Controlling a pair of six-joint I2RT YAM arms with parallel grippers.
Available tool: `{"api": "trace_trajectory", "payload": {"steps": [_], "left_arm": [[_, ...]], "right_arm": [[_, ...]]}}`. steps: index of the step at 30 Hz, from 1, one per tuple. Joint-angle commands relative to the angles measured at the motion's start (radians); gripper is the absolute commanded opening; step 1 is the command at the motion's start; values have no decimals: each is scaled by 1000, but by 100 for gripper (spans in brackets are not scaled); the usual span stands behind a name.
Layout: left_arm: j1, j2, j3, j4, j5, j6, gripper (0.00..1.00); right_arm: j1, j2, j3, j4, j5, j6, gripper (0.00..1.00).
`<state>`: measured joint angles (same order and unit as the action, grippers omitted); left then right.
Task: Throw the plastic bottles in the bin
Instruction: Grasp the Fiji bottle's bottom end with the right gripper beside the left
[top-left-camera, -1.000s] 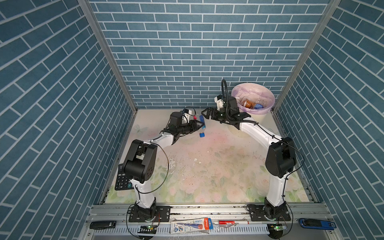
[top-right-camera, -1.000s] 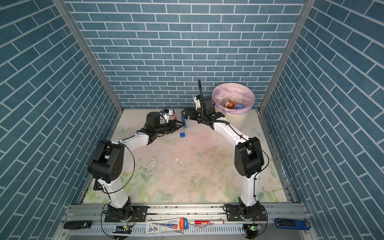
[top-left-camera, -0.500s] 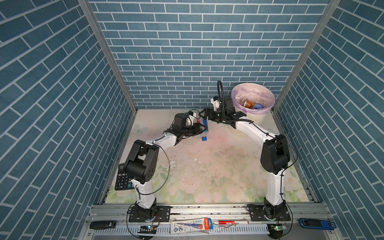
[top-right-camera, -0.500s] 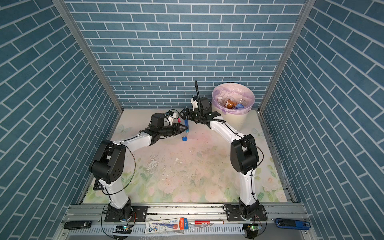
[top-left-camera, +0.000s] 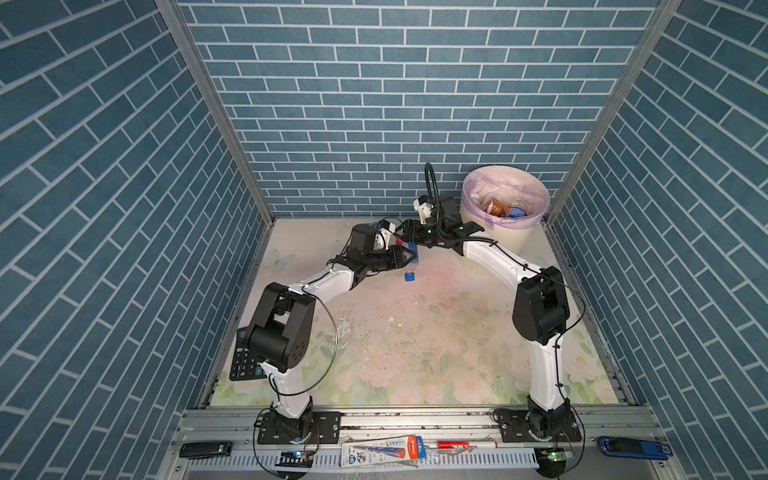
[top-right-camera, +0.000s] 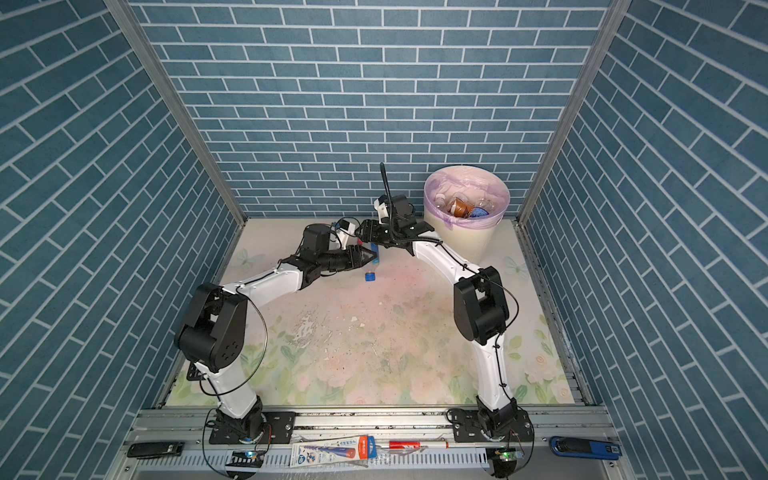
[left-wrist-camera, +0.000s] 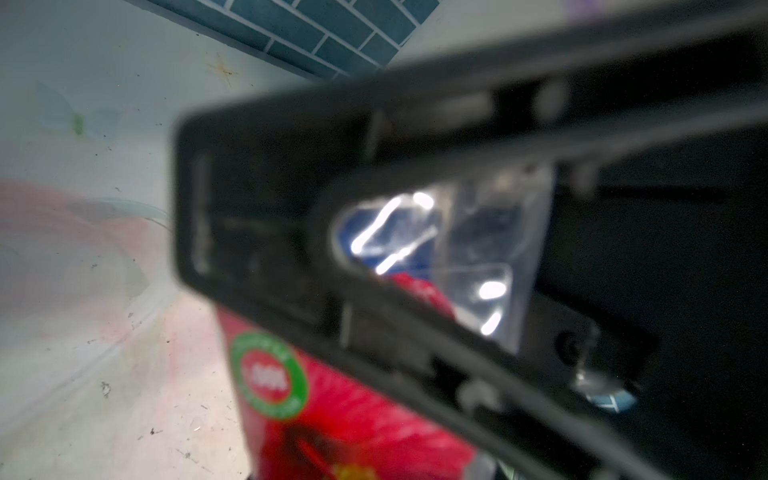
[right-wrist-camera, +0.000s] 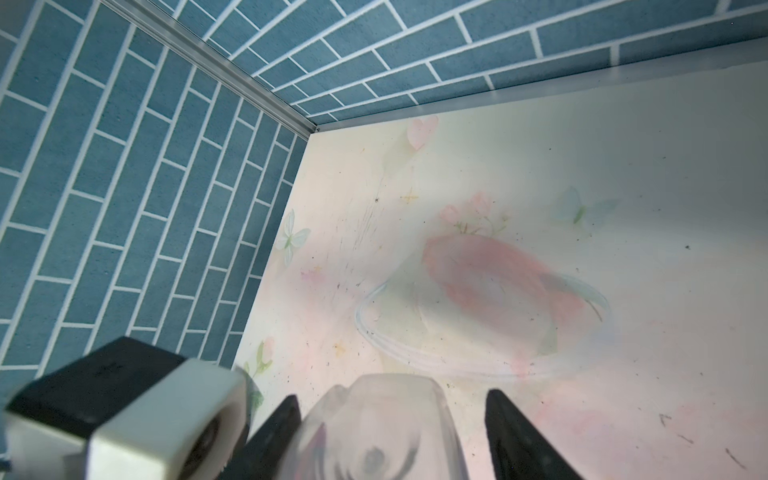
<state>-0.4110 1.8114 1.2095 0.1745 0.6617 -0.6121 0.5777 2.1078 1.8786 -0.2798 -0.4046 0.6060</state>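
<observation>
The bottle (top-left-camera: 413, 254) hangs to the left of the bin (top-left-camera: 509, 243), a short way off it and lower than its rim, held up between the two arms' tips. It's a small clear one, crinkled and catching the light, with a blue band, a red label carrying a green ring (left-wrist-camera: 353, 415), and a blue cap (top-left-camera: 409, 276) pointing down at the floral table (top-left-camera: 415, 340); whether the cap touches the table I can't make out. The left gripper (top-left-camera: 406, 259) is clenched on it, reaching in from the side away from the bin. The right gripper (top-left-camera: 402, 241) comes in from the bin side and straddles the bottle's clear upper end (right-wrist-camera: 382, 428): one black finger (right-wrist-camera: 274, 432) lies against it, the other finger (right-wrist-camera: 511, 436) stands off with a gap showing, so that pincer isn't clamped. In both top views the bin stands in the back right corner, cream-white, wider at the top, with a lilac bag folded over its rim (top-right-camera: 467, 171). Inside it lie more bottles, a brown one (top-right-camera: 459, 206) beside something blue (top-right-camera: 480, 212), with clear plastic around them. Far from the bin, at the table's near left edge, a black calculator (top-left-camera: 245, 363) sits partly under the left arm's elbow
</observation>
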Motion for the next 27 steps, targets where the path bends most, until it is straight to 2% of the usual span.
{"api": "trace_trajectory", "payload": {"steps": [1, 8, 18, 27], "left_arm": [[-2, -45, 22, -20, -17, 37, 51], [-3, -59, 28, -48, -38, 58, 51], [0, -78, 27, -64, -56, 69, 52], [-2, -90, 17, -51, -53, 63, 59]], "right_arm": [[-8, 8, 50, -46, 24, 6, 60], [-30, -31, 6, -63, 29, -1, 50], [-39, -111, -91, -76, 75, -34, 47], [-60, -138, -126, -19, 70, 43, 41]]}}
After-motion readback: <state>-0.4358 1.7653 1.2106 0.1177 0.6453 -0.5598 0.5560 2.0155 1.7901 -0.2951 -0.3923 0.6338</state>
